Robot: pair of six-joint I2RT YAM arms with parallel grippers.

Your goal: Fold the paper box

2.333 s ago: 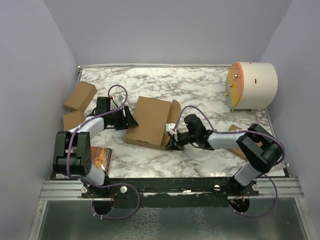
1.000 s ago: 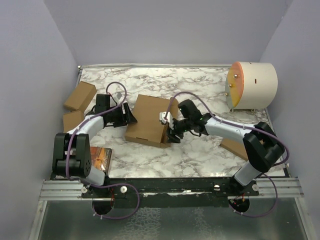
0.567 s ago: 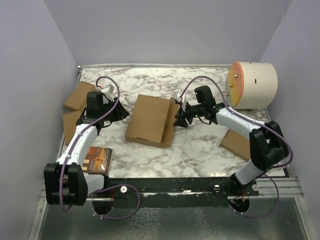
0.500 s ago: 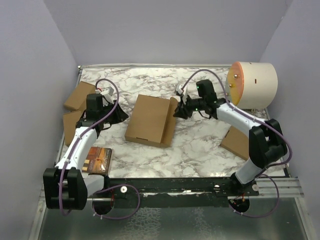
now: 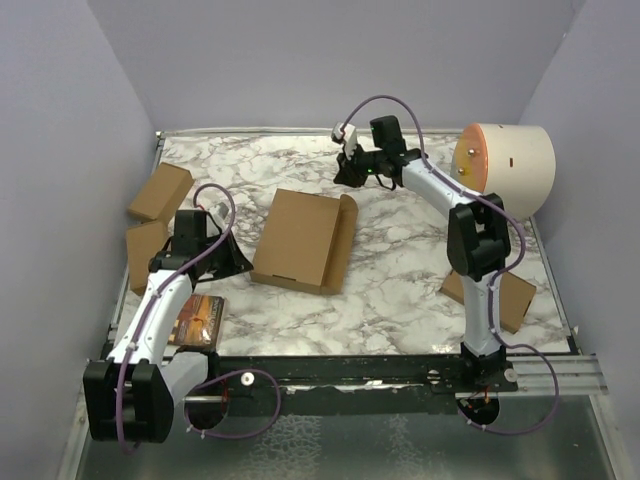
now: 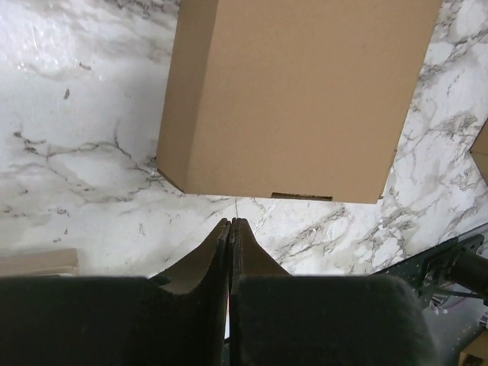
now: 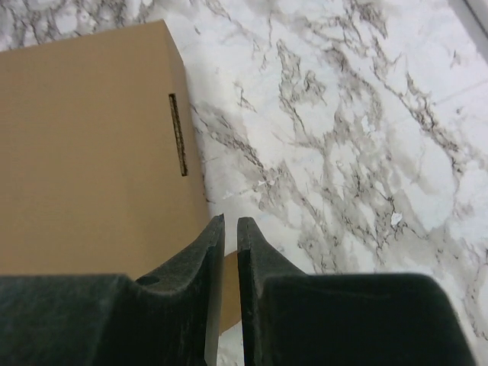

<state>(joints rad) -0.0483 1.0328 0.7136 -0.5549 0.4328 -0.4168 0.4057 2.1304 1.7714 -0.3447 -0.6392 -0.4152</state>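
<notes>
The paper box lies closed and flat on the marble table, with one side flap standing up along its right edge. My left gripper hovers just off the box's near-left corner, shut and empty. In the left wrist view its fingertips touch each other, short of the box and its slot. My right gripper is raised beyond the box's far-right corner. In the right wrist view its jaws are almost together, a thin slit between them with nothing in it, and the box is below left.
Two small cardboard boxes lie at the left edge and another by the right arm. A cream cylinder with an orange end stands at the far right. An orange-brown packet lies near the left arm's base. Purple walls enclose the table.
Both grippers left the box's sides, and the left one closed. The left one drew back toward the near left. The right one lifted and swung to the far side.
</notes>
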